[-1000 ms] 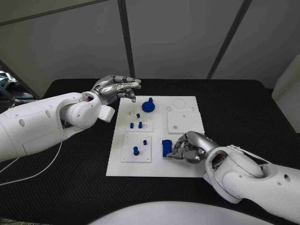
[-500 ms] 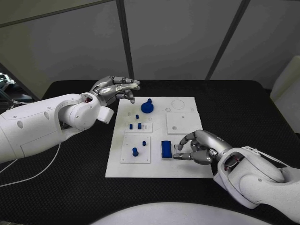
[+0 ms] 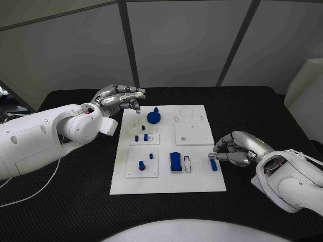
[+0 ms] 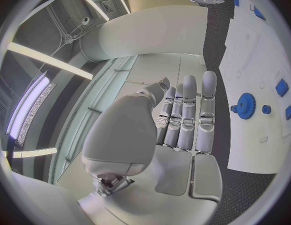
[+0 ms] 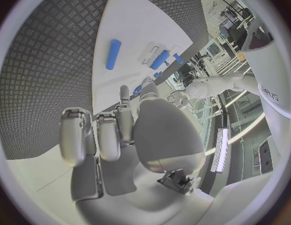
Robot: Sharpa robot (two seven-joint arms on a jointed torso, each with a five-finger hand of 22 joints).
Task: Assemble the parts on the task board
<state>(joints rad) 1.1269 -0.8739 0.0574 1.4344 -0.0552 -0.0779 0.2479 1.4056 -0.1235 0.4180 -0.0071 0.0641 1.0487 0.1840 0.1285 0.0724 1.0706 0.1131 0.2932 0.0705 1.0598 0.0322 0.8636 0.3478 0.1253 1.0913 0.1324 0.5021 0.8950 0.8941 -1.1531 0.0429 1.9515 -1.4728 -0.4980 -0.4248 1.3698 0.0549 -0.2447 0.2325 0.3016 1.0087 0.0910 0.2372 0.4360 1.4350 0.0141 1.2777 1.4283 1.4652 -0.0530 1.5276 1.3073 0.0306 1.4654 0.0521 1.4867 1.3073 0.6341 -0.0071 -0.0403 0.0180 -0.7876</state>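
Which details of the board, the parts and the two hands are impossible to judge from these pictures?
- Right hand, head view: its curled fingers hide whether they touch the blue peg beside them.
- Left hand, head view: fingertips bunched; anything pinched is too small to tell.
- Board, left wrist view: cut by the circle's rim.
- Blue gear: teeth too small in head view.

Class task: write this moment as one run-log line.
left hand: raised by task board far corner, holding nothing | right hand: curled, at board's right edge beside loose blue peg | blue block: in holder
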